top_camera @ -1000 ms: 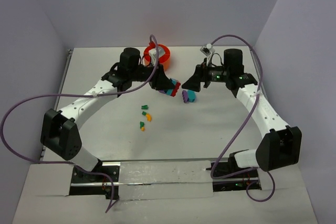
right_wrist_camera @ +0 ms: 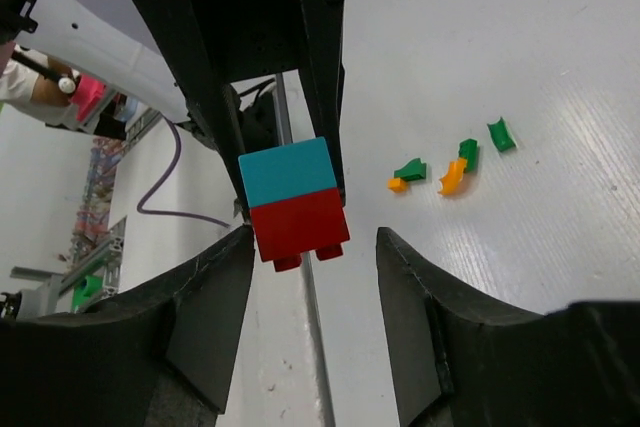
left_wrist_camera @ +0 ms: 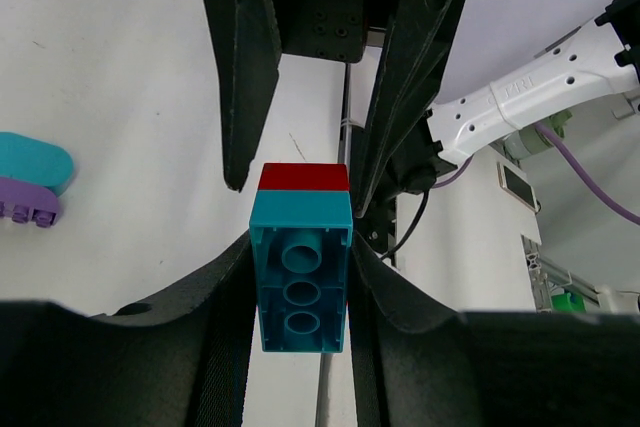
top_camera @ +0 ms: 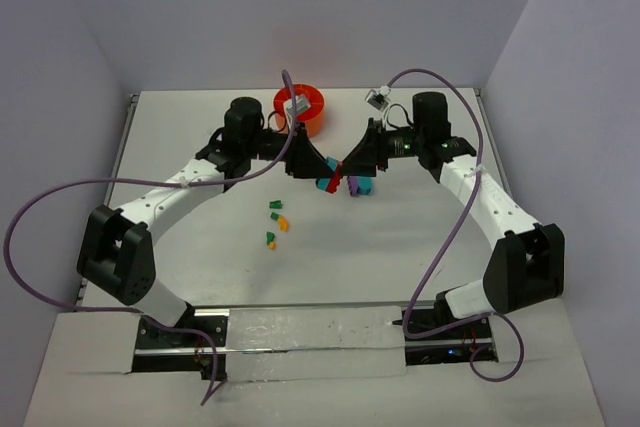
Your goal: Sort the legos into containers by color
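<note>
My left gripper (left_wrist_camera: 300, 272) is shut on a teal lego (left_wrist_camera: 300, 277) that has a red lego (left_wrist_camera: 304, 177) stuck to its far end. It holds this stack (top_camera: 330, 178) above the table's middle. My right gripper (right_wrist_camera: 312, 282) faces it, open, with its jaws either side of the red lego (right_wrist_camera: 298, 222). The left finger is at the brick's edge and a gap shows on the right side. The orange tub (top_camera: 300, 107) stands behind the left gripper (top_camera: 318, 172), partly hidden. A purple and teal pair (top_camera: 360, 185) lies under the right gripper (top_camera: 347, 169).
Several tiny green and orange pieces (top_camera: 275, 222) lie on the table in front of the left arm and also show as green and orange pieces (right_wrist_camera: 445, 167) in the right wrist view. The purple and teal pair (left_wrist_camera: 30, 187) is at the left wrist view's left edge.
The right gripper has moved left up to the held stack and its jaws have narrowed around the red lego. The left gripper barely moved, still holding the stack.
</note>
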Controlling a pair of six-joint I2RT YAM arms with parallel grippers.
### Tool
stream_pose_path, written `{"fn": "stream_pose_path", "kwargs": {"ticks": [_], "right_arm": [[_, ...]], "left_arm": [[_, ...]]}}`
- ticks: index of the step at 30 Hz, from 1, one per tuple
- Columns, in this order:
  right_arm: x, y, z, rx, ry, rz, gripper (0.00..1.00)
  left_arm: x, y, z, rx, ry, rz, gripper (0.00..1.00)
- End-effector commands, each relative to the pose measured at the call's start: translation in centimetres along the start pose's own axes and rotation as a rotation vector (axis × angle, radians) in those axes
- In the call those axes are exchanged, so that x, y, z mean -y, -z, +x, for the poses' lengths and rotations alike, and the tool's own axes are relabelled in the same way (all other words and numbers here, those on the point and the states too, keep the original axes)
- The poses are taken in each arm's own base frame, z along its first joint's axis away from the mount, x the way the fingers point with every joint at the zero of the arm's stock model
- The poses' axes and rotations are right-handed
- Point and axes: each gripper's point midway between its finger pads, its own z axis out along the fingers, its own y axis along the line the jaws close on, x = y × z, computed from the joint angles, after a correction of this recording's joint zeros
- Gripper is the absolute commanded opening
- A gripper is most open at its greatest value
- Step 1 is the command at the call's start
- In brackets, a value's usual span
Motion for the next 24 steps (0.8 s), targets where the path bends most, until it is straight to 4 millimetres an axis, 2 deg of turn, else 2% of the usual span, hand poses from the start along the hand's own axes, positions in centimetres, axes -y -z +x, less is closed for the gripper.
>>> {"fn": "stream_pose_path", "kwargs": {"ticks": [1,4,5,7,10,13,15,18,19,20,21,22,23,24], "right_arm": [[-1.5,0.1,0.1,-0.009,0.052,-0.045,0.47],[-1.8,0.1,0.1,-0.010,0.054,-0.058,0.31],[-1.9,0.1,0.0,-0.010,0.057,-0.057,0.23],[-1.8,0.2,-0.2,-0.009,0.065,-0.042,0.01],[-1.9,0.3,-0.3,-0.014,0.098,-0.016,0.00],[-2.2,0.3,-0.3,-0.019,0.122,-0.007,0.00],[-2.5,0.2,-0.2,-0.024,0.122,-0.015,0.00],[-2.9,-0.1,-0.2,-0.027,0.127,-0.024,0.00],[-3.0,-0.1,-0.3,-0.030,0.126,-0.028,0.08],[-3.2,-0.2,-0.3,-0.034,0.117,-0.031,0.28],[-3.2,-0.2,-0.3,-0.035,0.108,-0.034,0.43],[-3.1,-0.3,-0.5,-0.034,0.092,-0.026,0.61],[-3.0,-0.3,-0.5,-0.033,0.083,-0.024,0.69],[-2.9,-0.3,-0.5,-0.033,0.084,-0.019,0.72]], "left_arm": [[1.4,0.6,-1.4,0.035,-0.058,0.042,0.00],[1.3,0.5,-1.2,0.030,-0.052,0.042,0.02],[1.3,0.5,-1.2,0.030,-0.051,0.041,0.04],[1.1,0.5,-1.0,0.024,-0.049,0.034,0.15],[0.8,0.6,-0.9,0.010,-0.050,0.020,0.37],[1.0,0.7,-0.8,-0.008,-0.054,0.021,0.45],[1.2,0.7,-0.8,-0.014,-0.062,0.029,0.41],[1.5,0.7,-0.8,-0.008,-0.053,0.048,0.22],[1.6,0.8,-0.7,-0.008,-0.049,0.054,0.18],[1.7,0.8,-0.7,-0.002,-0.048,0.061,0.13],[1.8,0.8,-0.8,0.006,-0.051,0.070,0.09],[2.0,0.8,-0.8,0.005,-0.052,0.081,0.08],[2.2,0.8,-0.8,0.004,-0.052,0.088,0.07],[2.3,0.8,-0.8,0.004,-0.053,0.093,0.07]]}}
